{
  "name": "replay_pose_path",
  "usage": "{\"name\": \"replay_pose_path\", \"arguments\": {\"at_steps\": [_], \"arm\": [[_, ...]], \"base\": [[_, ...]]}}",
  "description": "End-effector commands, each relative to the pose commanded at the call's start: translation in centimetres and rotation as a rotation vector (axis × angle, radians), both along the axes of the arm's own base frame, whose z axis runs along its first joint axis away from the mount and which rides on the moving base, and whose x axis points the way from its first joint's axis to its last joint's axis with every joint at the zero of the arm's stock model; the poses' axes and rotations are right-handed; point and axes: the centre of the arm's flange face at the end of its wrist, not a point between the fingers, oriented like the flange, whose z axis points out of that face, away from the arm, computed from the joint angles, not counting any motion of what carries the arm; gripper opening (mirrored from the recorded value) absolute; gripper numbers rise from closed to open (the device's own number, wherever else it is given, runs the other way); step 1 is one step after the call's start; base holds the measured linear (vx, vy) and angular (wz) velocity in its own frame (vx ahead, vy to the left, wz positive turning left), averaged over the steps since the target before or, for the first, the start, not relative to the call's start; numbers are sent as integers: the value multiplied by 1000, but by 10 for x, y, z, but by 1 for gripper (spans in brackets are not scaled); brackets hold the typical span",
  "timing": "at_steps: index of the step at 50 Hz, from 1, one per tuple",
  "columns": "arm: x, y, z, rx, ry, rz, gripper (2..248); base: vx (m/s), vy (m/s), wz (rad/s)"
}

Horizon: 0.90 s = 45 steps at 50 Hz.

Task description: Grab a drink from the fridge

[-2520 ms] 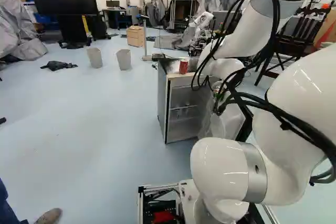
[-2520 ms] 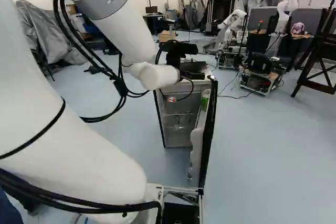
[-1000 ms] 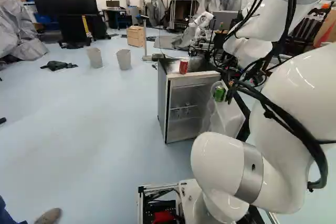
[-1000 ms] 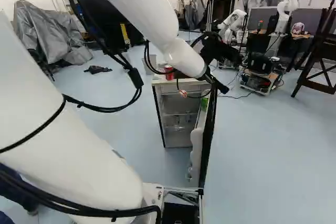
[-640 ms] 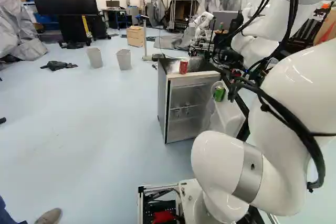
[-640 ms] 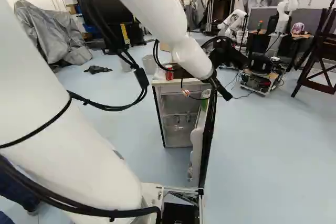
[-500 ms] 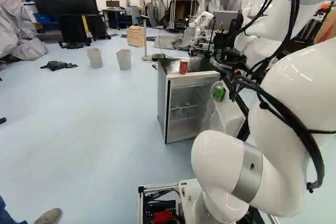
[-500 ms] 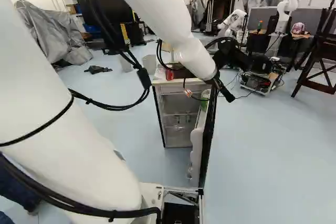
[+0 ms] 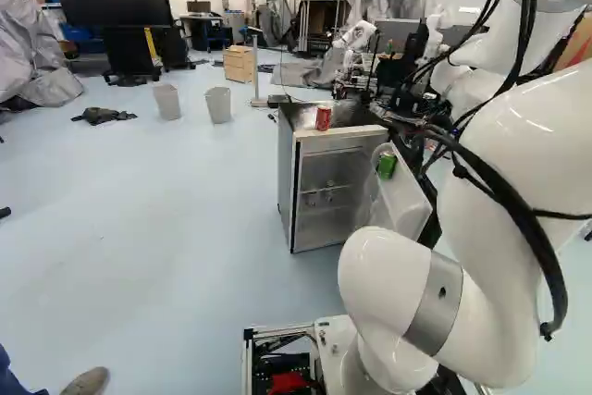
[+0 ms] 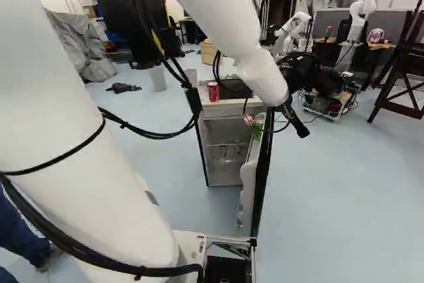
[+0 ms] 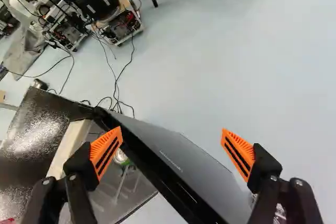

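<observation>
In the right base view my gripper is over the fridge door, a reddish fingertip showing left of the door. The wrist view shows the gripper wide open, nothing held; the open fridge door runs below and across the gap between its orange pads. A green can sits in the door's inner shelf; in the wrist view its silver top peeks out beside one finger. The small fridge stands with its door swung out. On its top is a red can. Inside, small items are unclear.
Two grey bins and a wooden drawer unit stand left of and behind the fridge. Another robot is beyond it, near wheeled equipment. A dark wooden chair is at the right of the right base view.
The forearm and gripper have swung rightward in the right base view, from over the fridge to over its door, uncovering the red can. The base, fridge, door and cans have not shifted.
</observation>
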Motion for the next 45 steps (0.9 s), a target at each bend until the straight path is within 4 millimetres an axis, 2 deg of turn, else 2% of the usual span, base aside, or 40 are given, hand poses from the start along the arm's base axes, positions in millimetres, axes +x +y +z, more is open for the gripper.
{"name": "replay_pose_path", "arguments": {"at_steps": [11, 45], "arm": [[-2, -15, -14, 40, 27, -20, 247], [7, -26, -55, 109, 90, -21, 247]], "base": [[0, 0, 0], [0, 0, 0]]}}
